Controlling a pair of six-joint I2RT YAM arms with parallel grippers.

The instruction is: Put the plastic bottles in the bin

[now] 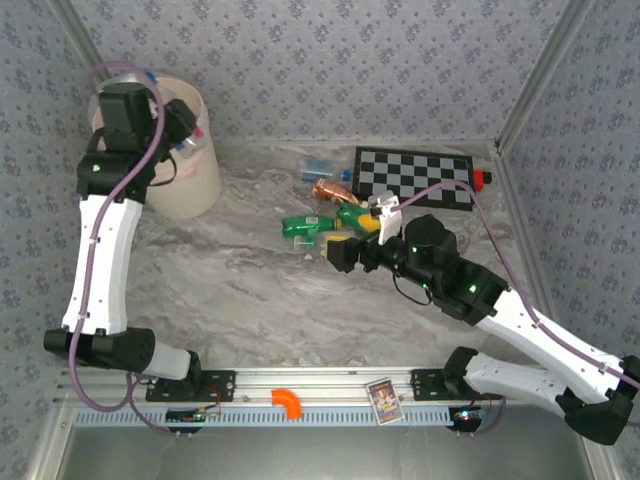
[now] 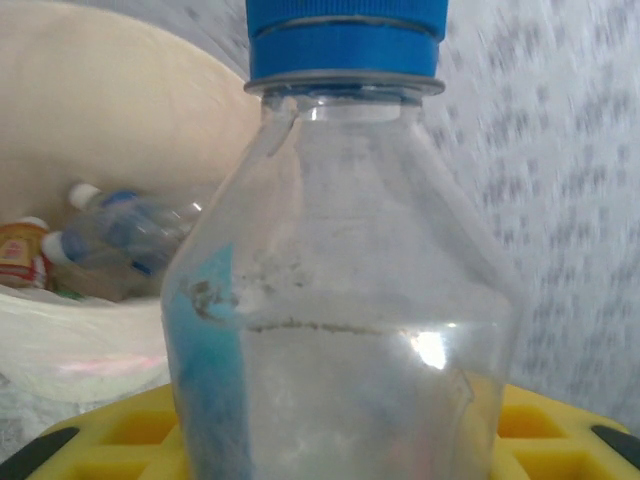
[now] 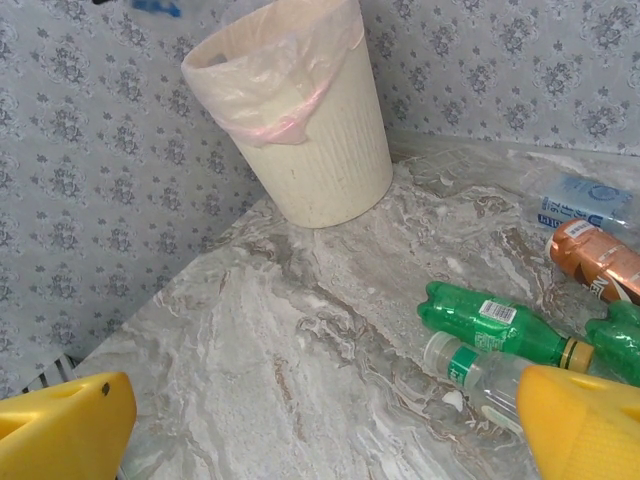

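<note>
The left end effector (image 1: 182, 122) hangs over the mouth of the bin (image 1: 190, 185), pinching a blue-capped bottle (image 2: 340, 300) between its yellow fingers (image 2: 120, 435). The bottle is clear and stands upright in the grip with its cap (image 2: 345, 40) on top. In the left wrist view the bin's pale inner wall (image 2: 110, 120) lies behind and to the left of this bottle. Down inside the bin lie a clear bottle with blue on it (image 2: 130, 232) and an orange-labelled one (image 2: 20, 255). The bin stands upright on the marbled surface (image 1: 230, 290), with its clear liner folded over the rim and a pinkish band just under it. Well apart from the bin, on the side toward the checkerboard (image 1: 415, 178), the remaining bottles lie in a loose cluster on the surface. A green bottle (image 3: 490, 325) lies on its side, and it is the one nearest the bin. A clear green-labelled bottle (image 3: 478, 372) lies just beside it. A second green bottle (image 1: 352, 215) lies a little farther from the bin. An orange bottle (image 1: 333, 192) and a blue-labelled bottle (image 1: 320, 168) lie near the checkerboard. The right end effector (image 1: 338, 252) sits high over the edge of this cluster, pointing toward the bin. Its yellow fingers (image 3: 585, 430) are spread wide with nothing between them, and one of them is high above the green-labelled bottle.
</note>
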